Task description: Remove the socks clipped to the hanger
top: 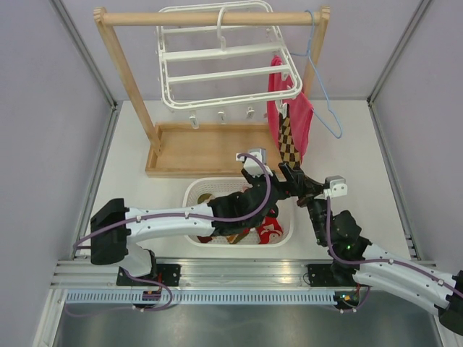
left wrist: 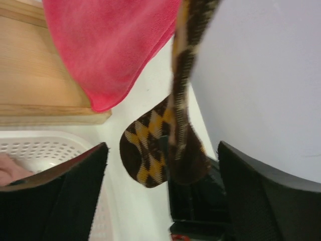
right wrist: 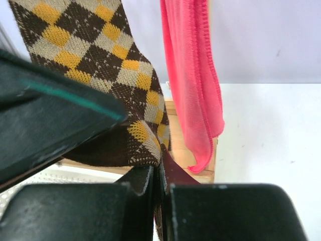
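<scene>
The white perforated basket (top: 189, 195) sits on the table just beyond the arm bases, with the left arm (top: 173, 217) lying across it. Inside, a brownish sock (top: 206, 196) lies at the left and a red sock with white marks (top: 272, 230) at the right. The arm hides part of what lies between them.

Behind the basket is the tray base (top: 195, 148) of the wooden rack (top: 126, 69). The white hanger (top: 224, 69) hangs from the rack's top bar. At its right end hang a pink-red cloth (top: 293, 108) and, in front of it, the diamond-patterned sock (top: 288, 142). A light-blue wire hanger (top: 327, 108) hangs farther right.

From overhead both grippers crowd the sock's lower end and their jaws cannot be read. The left wrist view shows the left gripper (left wrist: 161, 146) spread wide. The sock's foot dangles between its fingers and touches neither. That view also shows a pale pink piece (left wrist: 7, 170) in the basket. The right wrist view shows the right gripper (right wrist: 158, 181) pinched tight on the sock's bottom edge.

The table (top: 376, 181) is white, and pale lilac walls (top: 43, 108) enclose it on the left, far and right sides.
</scene>
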You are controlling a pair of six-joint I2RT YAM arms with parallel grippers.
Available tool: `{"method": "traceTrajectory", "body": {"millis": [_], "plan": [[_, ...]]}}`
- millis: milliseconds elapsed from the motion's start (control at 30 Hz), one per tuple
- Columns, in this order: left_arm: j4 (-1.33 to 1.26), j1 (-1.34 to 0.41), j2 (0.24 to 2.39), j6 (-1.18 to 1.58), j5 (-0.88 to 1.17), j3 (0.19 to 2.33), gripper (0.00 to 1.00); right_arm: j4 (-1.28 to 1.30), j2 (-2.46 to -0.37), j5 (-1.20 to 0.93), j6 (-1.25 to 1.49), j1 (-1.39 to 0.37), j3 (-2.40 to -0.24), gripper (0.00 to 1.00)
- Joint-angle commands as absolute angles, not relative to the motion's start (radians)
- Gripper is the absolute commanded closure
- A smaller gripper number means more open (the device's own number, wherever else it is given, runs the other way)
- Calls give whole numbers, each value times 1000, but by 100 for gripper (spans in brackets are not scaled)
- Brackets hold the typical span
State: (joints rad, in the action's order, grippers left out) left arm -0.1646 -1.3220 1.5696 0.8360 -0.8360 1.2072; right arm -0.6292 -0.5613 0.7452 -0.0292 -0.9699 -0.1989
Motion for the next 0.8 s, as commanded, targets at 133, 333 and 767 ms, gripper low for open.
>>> {"method": "traceTrajectory", "body": {"millis": [133,333,767], "plan": [[-280,-1327,1405,775,-841,1066,0,-520,-535,836,-3,-974,-222,99],[-662,-1325,1358,461,-681,974,0,-476,-557,839,37,-974,-235,99],[-1068,-1086,1353,439,-218,880,0,-431,-500,766,46,-974,-244,99]]}}
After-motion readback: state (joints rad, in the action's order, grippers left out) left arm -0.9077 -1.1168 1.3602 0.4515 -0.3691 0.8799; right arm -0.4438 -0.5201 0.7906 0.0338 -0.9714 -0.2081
